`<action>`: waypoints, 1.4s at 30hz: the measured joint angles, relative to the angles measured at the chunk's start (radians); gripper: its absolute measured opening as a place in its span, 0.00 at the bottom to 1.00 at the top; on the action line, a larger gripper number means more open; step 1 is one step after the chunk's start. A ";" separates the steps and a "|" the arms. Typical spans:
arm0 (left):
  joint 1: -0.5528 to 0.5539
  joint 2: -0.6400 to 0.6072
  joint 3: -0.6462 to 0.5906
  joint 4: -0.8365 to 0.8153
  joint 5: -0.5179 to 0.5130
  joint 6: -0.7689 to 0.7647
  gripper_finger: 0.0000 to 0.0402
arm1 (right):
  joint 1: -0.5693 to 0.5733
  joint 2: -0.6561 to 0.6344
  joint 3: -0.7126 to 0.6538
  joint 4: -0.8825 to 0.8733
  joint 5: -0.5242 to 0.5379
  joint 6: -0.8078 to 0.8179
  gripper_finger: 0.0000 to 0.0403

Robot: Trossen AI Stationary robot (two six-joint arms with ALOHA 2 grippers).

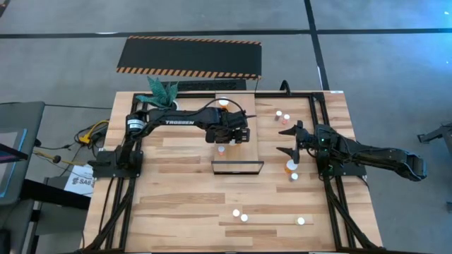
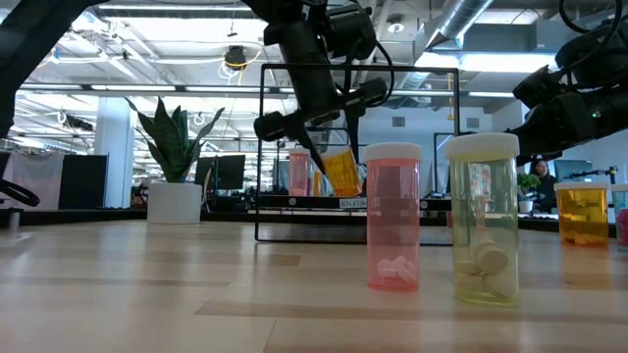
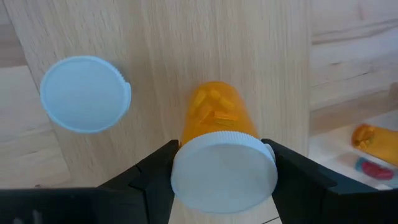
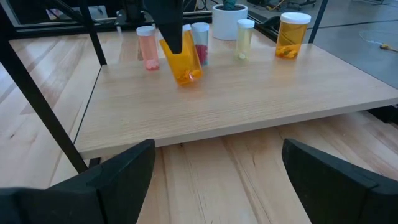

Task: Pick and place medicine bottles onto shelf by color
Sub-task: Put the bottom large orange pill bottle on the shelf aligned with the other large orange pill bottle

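Shelf (image 4: 261, 93): right half bare, open for approach from the right end effector (image 4: 217, 180), which sat wide open off its right edge. Left edge crowded: pink bottle (image 4: 147, 46), red-filled bottle (image 4: 200, 42), yellowish bottle (image 4: 245, 38), orange bottle (image 4: 291, 34) in a row. Left end effector (image 4: 174, 31) with a tilted orange bottle (image 4: 181, 62) blocked the row's middle. Dark frame posts (image 4: 37, 106) fenced the shelf's side. Front of the surface (image 1: 183, 212): three loose bottles (image 1: 240, 215), otherwise open.
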 joint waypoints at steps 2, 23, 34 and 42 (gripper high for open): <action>0.000 0.000 0.000 0.000 0.000 0.000 0.53 | 0.000 0.000 0.000 -0.001 0.000 0.000 0.93; 0.001 0.000 0.032 -0.014 -0.006 0.018 0.57 | 0.000 0.000 0.000 -0.002 0.000 0.000 0.93; -0.002 0.000 0.034 -0.018 -0.010 0.014 0.69 | 0.000 0.000 0.000 -0.002 0.000 0.000 0.93; -0.002 0.000 0.157 -0.161 -0.045 0.089 0.72 | 0.000 0.000 0.000 -0.002 0.000 0.000 0.93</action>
